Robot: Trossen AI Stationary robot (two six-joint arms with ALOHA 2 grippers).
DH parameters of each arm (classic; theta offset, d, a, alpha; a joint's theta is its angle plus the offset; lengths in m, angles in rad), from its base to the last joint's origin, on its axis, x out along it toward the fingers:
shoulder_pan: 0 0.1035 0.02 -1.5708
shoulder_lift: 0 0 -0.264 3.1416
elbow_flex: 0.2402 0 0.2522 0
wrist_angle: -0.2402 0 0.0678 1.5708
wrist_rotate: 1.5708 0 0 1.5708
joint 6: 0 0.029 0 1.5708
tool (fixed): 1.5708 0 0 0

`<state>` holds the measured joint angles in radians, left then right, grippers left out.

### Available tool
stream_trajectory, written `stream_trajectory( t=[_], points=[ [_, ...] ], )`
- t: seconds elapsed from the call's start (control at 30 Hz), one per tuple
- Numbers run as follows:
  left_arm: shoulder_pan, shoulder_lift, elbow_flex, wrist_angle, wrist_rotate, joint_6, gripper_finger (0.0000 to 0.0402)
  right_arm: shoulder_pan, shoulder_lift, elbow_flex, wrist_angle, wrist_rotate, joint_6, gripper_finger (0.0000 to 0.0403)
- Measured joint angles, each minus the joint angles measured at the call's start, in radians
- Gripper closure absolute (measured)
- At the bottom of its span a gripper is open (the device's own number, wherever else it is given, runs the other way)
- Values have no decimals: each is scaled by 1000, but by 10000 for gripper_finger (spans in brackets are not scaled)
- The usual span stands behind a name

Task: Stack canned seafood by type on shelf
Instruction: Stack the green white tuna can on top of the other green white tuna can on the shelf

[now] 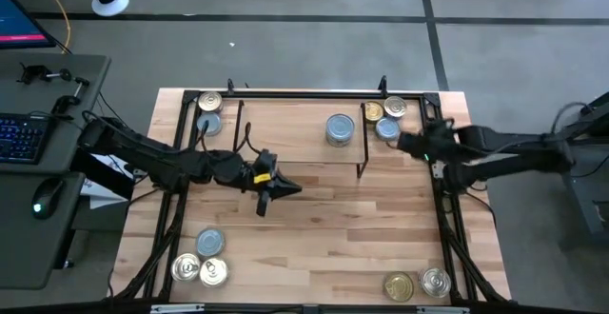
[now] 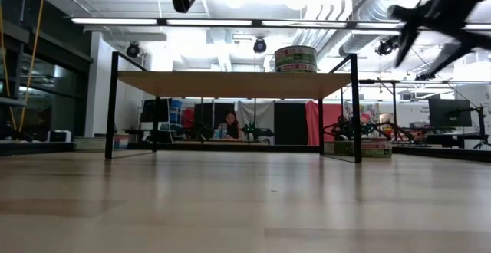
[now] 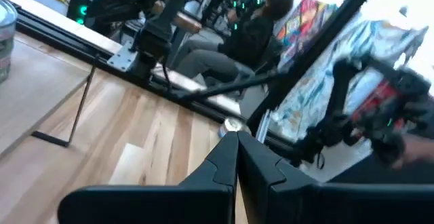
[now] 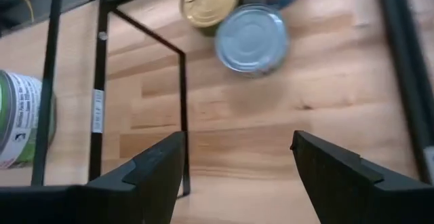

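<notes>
High view shows the shelf (image 1: 285, 128) at the table's far middle, with a stack of tins (image 1: 340, 129) standing on its right end. The right gripper (image 1: 404, 143) hovers just beside the shelf's right legs, its fingers spread wide with nothing between them, near a pale-blue tin (image 4: 251, 38) and a gold tin (image 4: 209, 1) on the table (image 1: 324, 228). The left gripper (image 1: 285, 189) hangs over the table's middle, its fingers pressed together and empty. More tins (image 1: 201, 263) sit at the near corners.
</notes>
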<state>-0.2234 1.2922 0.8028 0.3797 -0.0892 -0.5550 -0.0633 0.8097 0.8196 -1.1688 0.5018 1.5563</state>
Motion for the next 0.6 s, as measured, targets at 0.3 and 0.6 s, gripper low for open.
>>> stream_trajectory(
  t=[0.3, 0.6],
  points=[
    [-5, -1, 0, 544, 49, -33, 401, -616, 203, 0, 154, -275, -689, 139],
    [-118, -1, 36, 577, -46, 103, 401, -847, 468, 0, 401, -454, -995, 201]
  ],
)
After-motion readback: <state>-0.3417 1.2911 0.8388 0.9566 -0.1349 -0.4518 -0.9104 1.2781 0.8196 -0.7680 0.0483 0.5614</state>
